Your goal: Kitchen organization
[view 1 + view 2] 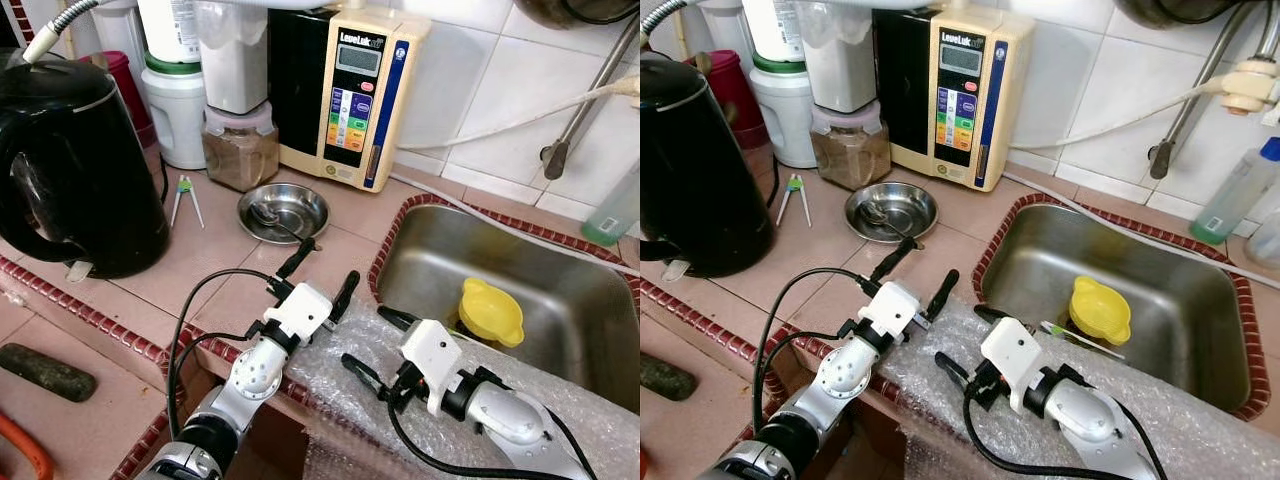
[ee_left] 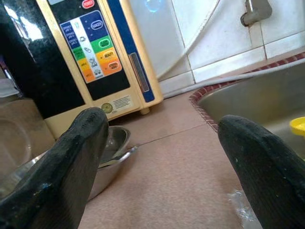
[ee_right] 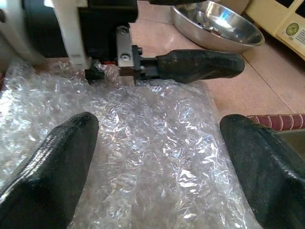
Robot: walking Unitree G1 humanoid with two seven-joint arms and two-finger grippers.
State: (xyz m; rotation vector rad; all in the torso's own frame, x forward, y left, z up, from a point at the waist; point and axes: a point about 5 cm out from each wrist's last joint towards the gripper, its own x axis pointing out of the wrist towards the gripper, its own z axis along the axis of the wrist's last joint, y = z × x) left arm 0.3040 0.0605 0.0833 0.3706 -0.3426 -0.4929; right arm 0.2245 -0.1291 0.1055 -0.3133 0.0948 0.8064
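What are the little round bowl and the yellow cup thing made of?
The round bowl looks like polished steel: silvery, mirror-like, reflecting light. The yellow cup in the sink seems to be plastic: solid bright color, soft dull sheen, molded rim, though that's a guess.

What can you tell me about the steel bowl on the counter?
The steel bowl is small, round, shallow and shiny, sitting upright on the tiled counter in front of the beige water machine and brown jar, left of the sink. A spoon lies in it. The left tool, open, is just short of it.
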